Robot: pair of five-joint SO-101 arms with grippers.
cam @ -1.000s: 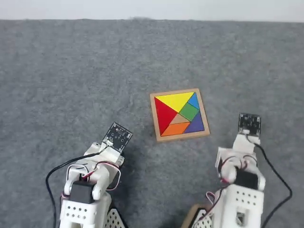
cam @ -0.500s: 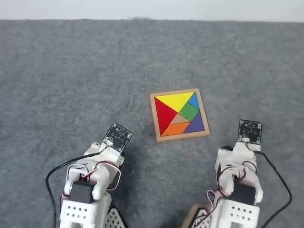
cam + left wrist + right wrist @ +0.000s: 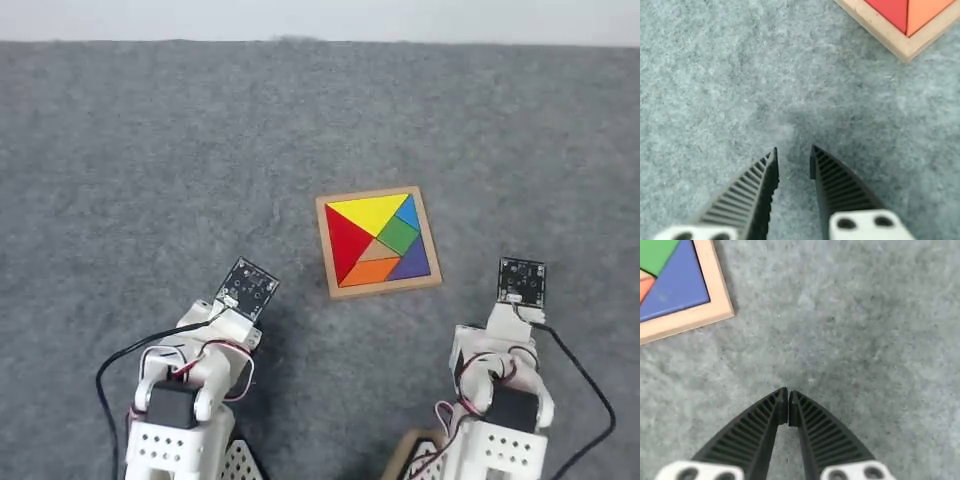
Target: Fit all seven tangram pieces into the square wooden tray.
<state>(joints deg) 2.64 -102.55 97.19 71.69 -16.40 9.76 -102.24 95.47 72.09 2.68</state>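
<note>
Grey felt covering point(image 3: 150, 150) is seen under both grippers. Ahead of and between them, a square wooden tray point(image 3: 378, 289) is filled by seven coloured tangram pieces point(image 3: 370, 212). The left gripper point(image 3: 793, 150) is held slightly parted, the right gripper point(image 3: 788, 391) pressed closed; nothing is gripped. A red piece point(image 3: 890, 10) and an orange piece point(image 3: 930, 10) are shown beyond the left gripper, a green piece point(image 3: 655, 252) and a blue piece point(image 3: 675, 285) beyond the right.

Tray point(image 3: 388, 286) mid-table point(image 3: 150, 150); tangram pieces point(image 3: 378, 240) all in it, seemingly seven, packed edge to edge; left gripper point(image 3: 793, 152) off tray's near-left corner, apart; right gripper point(image 3: 788, 392) off near-right corner, apart; tray between them, farther out.
</note>
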